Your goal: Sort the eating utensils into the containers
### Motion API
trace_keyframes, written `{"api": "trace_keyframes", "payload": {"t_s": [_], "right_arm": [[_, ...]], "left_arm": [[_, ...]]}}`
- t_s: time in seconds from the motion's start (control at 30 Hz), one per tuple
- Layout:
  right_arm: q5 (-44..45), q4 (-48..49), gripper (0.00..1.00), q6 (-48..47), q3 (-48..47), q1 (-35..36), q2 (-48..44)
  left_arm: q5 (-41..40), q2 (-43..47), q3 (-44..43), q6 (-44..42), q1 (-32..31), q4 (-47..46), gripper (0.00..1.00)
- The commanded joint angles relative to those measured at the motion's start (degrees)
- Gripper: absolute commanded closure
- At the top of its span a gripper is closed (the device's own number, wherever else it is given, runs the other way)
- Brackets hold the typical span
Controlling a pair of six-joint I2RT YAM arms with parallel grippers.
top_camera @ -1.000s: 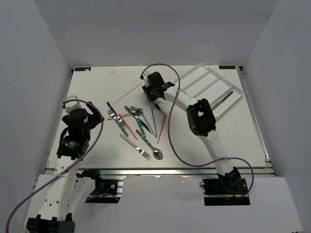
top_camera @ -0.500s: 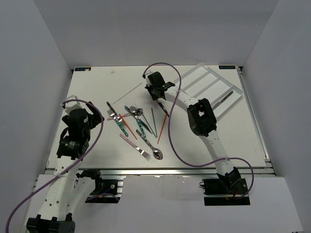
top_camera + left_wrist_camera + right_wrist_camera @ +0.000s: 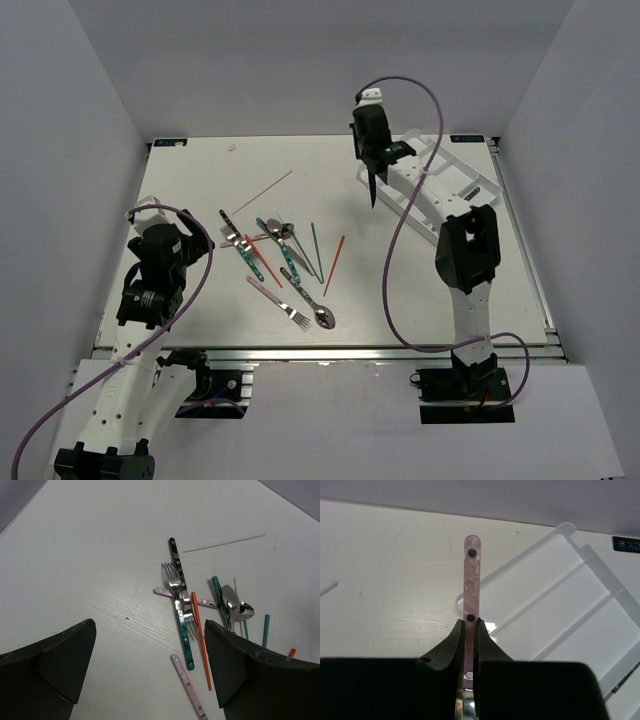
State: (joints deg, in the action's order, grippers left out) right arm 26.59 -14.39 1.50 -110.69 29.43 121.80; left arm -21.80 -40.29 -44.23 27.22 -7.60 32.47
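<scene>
**One utensil lifted, most left to sort**

At left, the left tool (image 3: 150, 624) stands wide open and empty above the white surface (image 3: 200, 180). In the middle lies a loose heap of forks, spoons, knives and thin sticks (image 3: 288, 235), roughly a dozen, all waiting to be sorted. Right of it, the right tool (image 3: 471, 625) is clamped on a pink riveted utensil handle (image 3: 472, 575), raised just before the clear ribbed plastic tray (image 3: 555, 595); the utensil's head is hidden. The tray may hold one piece at its cropped edge. Beyond it, a dark label (image 3: 626, 544) shows cut-off white letters that cannot be read.
</scene>
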Motion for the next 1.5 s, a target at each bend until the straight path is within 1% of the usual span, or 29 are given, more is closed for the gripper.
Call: {"api": "trace_keyframes", "payload": {"t_s": [0.0,0.03,0.07,0.1,0.13,0.17,0.23,0.33,0.47,0.5,0.7,0.87,1.13,1.17,1.23,1.3,1.33,1.43,1.47], "right_arm": [[7.9,-3.7,1.0,13.7,2.1,-5.7,-4.7],[9.2,-5.0,1.0,20.5,3.0,-9.6,-6.6],[9.5,-5.6,1.0,23.3,4.5,-11.7,-7.8],[9.5,-5.0,1.0,25.5,8.4,-13.7,-8.8],[8.4,-4.1,1.0,27.7,10.5,-17.6,-11.0],[7.7,-1.9,1.0,31.1,12.4,-19.6,-11.9],[4.9,0.1,1.0,33.5,16.6,-24.4,-13.1],[0.8,1.4,1.0,34.9,16.7,-28.4,-11.1],[0.5,-1.6,1.0,34.8,14.9,-29.2,-7.5],[0.3,-1.3,1.0,34.7,15.5,-30.4,-7.3],[0.0,1.0,1.0,35.4,21.7,-31.1,-6.8],[0.2,1.3,1.0,36.4,23.4,-32.5,-7.3],[-1.5,1.7,1.0,35.0,25.4,-33.9,-6.9],[-1.9,1.8,0.97,34.9,25.5,-34.0,-6.9],[-3.1,2.1,0.87,34.6,25.4,-34.2,-6.7],[-4.1,2.1,0.84,34.5,25.3,-34.3,-6.6],[-4.3,2.1,0.75,34.5,25.1,-34.4,-6.6],[-5.1,1.0,0.51,33.9,23.9,-34.3,-6.9],[-5.3,0.9,0.48,33.7,23.4,-34.3,-7.1]], "left_arm": [[0.2,0.3,0.0,-0.3,0.1,-0.7,0.02],[0.2,0.4,0.0,-0.2,0.0,-0.7,0.02],[0.3,0.4,0.0,-0.2,0.0,-0.7,0.02],[0.3,0.5,0.0,-0.2,0.0,-0.7,0.02],[0.2,0.5,-0.1,-0.2,-0.1,-0.7,0.02],[0.2,0.7,-0.1,-0.2,-0.1,-0.7,0.02],[0.2,1.1,0.0,-0.2,-0.1,-0.7,0.02],[0.4,1.4,0.1,-0.3,0.0,-0.8,0.02],[0.5,1.1,0.1,-0.5,-0.1,-1.0,0.02],[0.6,1.0,0.0,-0.6,-0.1,-1.0,0.02],[0.6,0.8,0.1,-0.4,-0.1,-0.9,0.02],[0.6,0.7,0.1,-0.4,-0.1,-0.9,0.02],[0.6,1.1,0.1,-0.4,-0.1,-0.9,0.02],[0.5,1.0,0.1,-0.4,0.0,-1.0,0.02],[0.6,0.9,0.1,-0.4,-0.1,-1.0,0.02],[0.5,0.8,0.1,-0.4,-0.1,-1.0,0.02],[0.5,0.9,0.1,-0.4,-0.1,-1.0,0.02],[0.5,0.9,0.1,-0.4,-0.1,-0.9,0.02],[0.5,0.9,0.1,-0.4,-0.1,-0.9,0.02]]}}
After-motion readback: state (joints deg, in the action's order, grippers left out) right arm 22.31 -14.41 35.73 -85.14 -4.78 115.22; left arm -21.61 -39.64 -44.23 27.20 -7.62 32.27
